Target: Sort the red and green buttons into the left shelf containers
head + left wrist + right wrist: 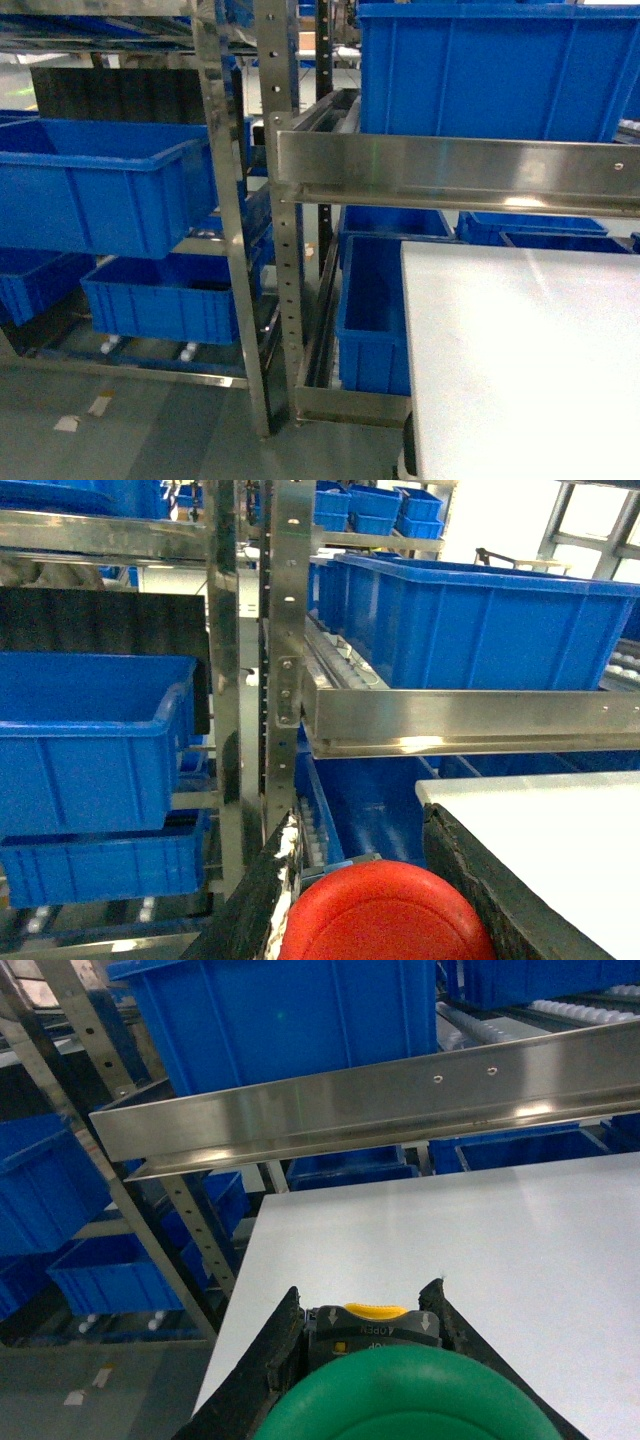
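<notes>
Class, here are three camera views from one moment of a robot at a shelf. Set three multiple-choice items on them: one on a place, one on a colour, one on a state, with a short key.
1. Where is the white table?
A. lower right of the head view
B. on the top shelf
C. inside a bin

2. What colour is the cap seen in the right wrist view?
A. red
B. green
C. blue

3. What is the left gripper doing?
A. hanging open
B. shut on a bin rim
C. shut on the red button

Key: 1 A, the table fills the lower right, below the steel rail. 2 B, the green button sits in the right gripper. 3 C, the red button fills the left gripper.
</notes>
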